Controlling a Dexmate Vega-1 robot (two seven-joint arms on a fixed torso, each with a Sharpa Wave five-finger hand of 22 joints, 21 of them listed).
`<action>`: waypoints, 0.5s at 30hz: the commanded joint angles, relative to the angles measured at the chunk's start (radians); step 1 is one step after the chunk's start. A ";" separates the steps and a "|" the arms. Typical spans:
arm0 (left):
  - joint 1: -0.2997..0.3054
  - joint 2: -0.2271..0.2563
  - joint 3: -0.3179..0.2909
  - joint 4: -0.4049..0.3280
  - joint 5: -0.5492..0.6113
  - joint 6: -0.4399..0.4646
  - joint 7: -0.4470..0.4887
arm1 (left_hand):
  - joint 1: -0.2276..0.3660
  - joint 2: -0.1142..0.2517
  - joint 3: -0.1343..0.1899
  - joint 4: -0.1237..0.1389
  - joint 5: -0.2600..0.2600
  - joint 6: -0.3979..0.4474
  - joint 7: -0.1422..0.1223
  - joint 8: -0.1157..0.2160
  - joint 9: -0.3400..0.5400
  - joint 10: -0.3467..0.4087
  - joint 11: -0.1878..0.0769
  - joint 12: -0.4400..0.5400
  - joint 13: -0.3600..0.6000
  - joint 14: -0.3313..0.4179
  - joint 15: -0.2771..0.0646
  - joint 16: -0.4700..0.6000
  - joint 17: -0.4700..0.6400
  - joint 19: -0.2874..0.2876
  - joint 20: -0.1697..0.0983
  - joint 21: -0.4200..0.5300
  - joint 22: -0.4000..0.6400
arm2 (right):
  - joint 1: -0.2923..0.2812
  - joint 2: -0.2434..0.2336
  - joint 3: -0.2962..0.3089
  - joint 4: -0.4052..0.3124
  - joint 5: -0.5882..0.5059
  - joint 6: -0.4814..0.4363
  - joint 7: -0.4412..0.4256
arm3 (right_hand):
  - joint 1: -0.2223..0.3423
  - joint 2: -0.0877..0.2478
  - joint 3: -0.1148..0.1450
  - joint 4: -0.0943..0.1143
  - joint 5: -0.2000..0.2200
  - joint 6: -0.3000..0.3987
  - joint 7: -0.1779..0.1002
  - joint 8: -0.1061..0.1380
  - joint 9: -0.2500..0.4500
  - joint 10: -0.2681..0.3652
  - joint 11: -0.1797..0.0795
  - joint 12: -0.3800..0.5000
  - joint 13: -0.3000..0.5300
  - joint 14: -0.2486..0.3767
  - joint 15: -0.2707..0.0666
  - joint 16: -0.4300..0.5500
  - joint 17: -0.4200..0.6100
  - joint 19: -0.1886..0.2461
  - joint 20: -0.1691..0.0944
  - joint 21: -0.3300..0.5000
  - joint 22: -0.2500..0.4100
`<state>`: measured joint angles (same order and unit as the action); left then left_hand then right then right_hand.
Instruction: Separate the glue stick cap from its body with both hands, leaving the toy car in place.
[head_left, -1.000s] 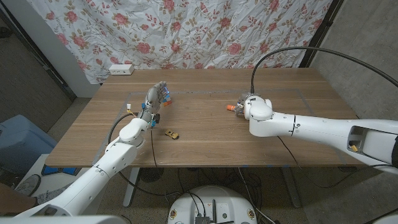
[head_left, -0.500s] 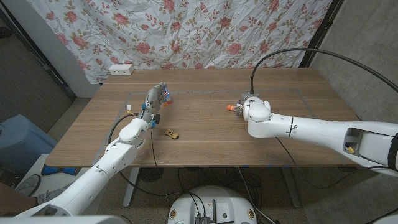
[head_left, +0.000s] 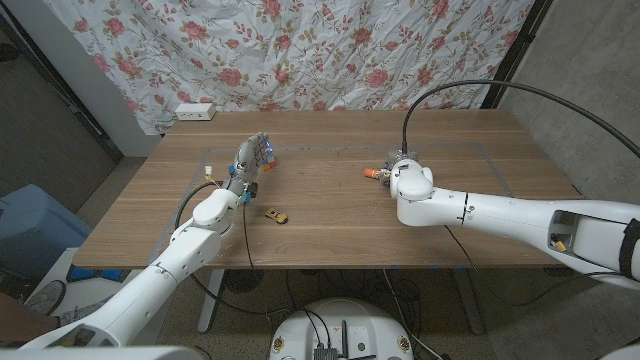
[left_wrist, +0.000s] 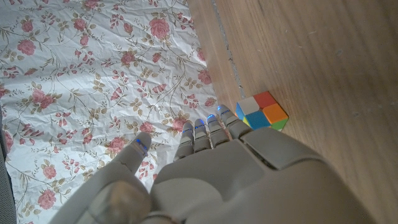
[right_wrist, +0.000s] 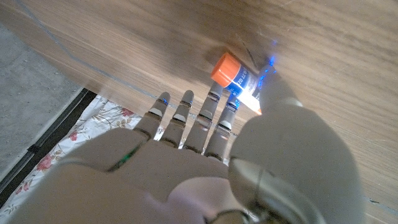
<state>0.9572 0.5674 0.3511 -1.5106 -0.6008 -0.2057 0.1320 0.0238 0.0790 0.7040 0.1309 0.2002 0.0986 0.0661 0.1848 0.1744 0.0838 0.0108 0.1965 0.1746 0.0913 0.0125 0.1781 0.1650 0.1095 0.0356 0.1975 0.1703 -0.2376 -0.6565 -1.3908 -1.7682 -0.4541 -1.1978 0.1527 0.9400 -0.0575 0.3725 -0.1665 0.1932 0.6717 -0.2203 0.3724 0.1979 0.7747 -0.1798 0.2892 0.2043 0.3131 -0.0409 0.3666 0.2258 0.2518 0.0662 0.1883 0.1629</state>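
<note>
You have a wooden table (head_left: 330, 215) with three small things lying on it. The glue stick (right_wrist: 239, 79), orange cap on, lies between your right hand's (head_left: 395, 165) thumb and fingers. The colourful cube (left_wrist: 262, 111) sits just past your left hand's (head_left: 247, 165) fingers. The yellow toy car (head_left: 275, 214) rests near that left hand's wrist, toward the table's middle.
</note>
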 joint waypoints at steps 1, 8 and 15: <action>-0.023 -0.009 0.007 0.026 -0.001 0.001 -0.012 | -0.005 0.073 0.006 -0.002 0.000 0.009 0.000 0.005 0.002 0.008 -0.001 0.004 0.002 0.012 0.001 0.006 0.005 0.009 0.004 0.000 0.001 | -0.023 0.015 0.016 0.034 -0.019 0.021 -0.029 | 0.022 0.003 -0.003 0.001 0.008 0.047 -0.001 0.018 0.005 0.033 -0.009 0.001 0.002 0.020 -0.062 0.011 0.002 0.012 -0.001 0.000 0.003; -0.031 -0.012 0.010 0.035 -0.002 0.002 -0.015 | -0.006 0.072 0.006 -0.001 0.000 0.011 0.000 0.004 0.002 0.009 -0.001 0.003 0.002 0.013 0.003 0.006 0.005 0.009 0.004 0.000 0.001 | -0.042 0.022 0.031 0.050 -0.035 0.027 -0.051 | 0.042 -0.001 -0.009 0.002 0.010 0.123 -0.003 0.037 0.004 0.099 -0.029 -0.002 -0.002 0.061 -0.084 0.034 0.004 0.026 -0.011 0.001 0.003; -0.033 -0.015 0.013 0.037 -0.003 0.006 -0.015 | -0.006 0.072 0.007 -0.001 0.000 0.011 0.000 0.004 0.002 0.011 -0.002 0.003 0.002 0.016 0.004 0.005 0.005 0.009 0.004 -0.001 0.001 | -0.060 0.018 0.049 0.050 -0.047 0.042 -0.061 | 0.056 0.001 -0.017 0.006 0.011 0.188 -0.004 0.048 0.002 0.174 -0.035 -0.006 -0.004 0.092 -0.107 0.053 0.004 0.041 -0.018 0.001 0.003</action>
<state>0.9340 0.5580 0.3590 -1.4849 -0.6013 -0.2034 0.1211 0.0239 0.0790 0.7039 0.1308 0.2001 0.0985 0.0661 0.1848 0.1743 0.0838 0.0108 0.1964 0.1745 0.0966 0.0179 0.1781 0.1650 0.1097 0.0358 0.1975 0.1702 -0.2702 -0.6398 -1.3652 -1.7302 -0.4819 -1.1772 0.1153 0.9762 -0.0581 0.3586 -0.1614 0.1972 0.8305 -0.2235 0.4106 0.1979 0.9218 -0.2117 0.2889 0.1989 0.3887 -0.0453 0.4106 0.2257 0.2807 0.0517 0.1880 0.1630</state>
